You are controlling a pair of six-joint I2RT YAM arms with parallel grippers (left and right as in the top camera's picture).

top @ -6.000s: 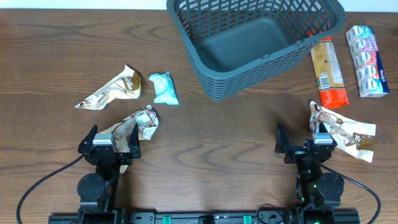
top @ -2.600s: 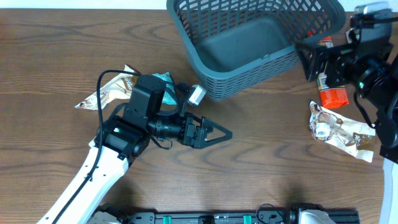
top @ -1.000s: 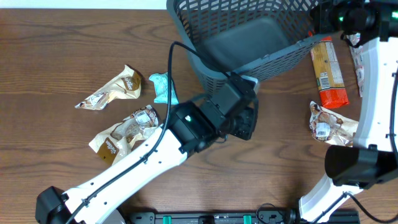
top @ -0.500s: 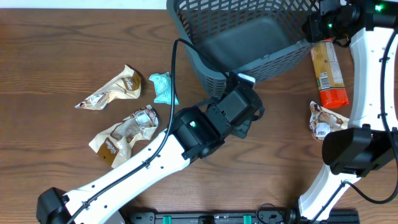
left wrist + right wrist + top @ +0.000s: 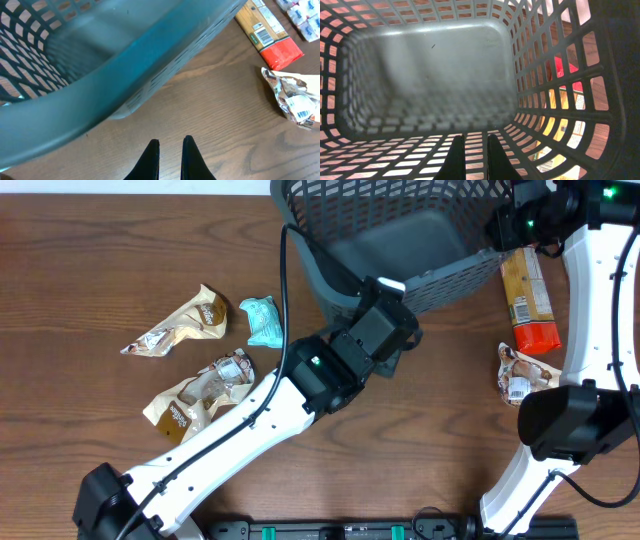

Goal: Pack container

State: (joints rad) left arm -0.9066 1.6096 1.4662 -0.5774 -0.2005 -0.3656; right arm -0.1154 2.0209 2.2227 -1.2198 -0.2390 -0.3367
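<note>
Blue-grey container (image 5: 455,268) looms just ahead of the left claw (image 5: 170,144), pinched shut, empty; the right claw (image 5: 475,141), closed on nothing, hangs inside it.

right hand (image 5: 472,150) fingers nearly together, inside the container (image 5: 430,70), bare solid floor, lattice walls around
</note>
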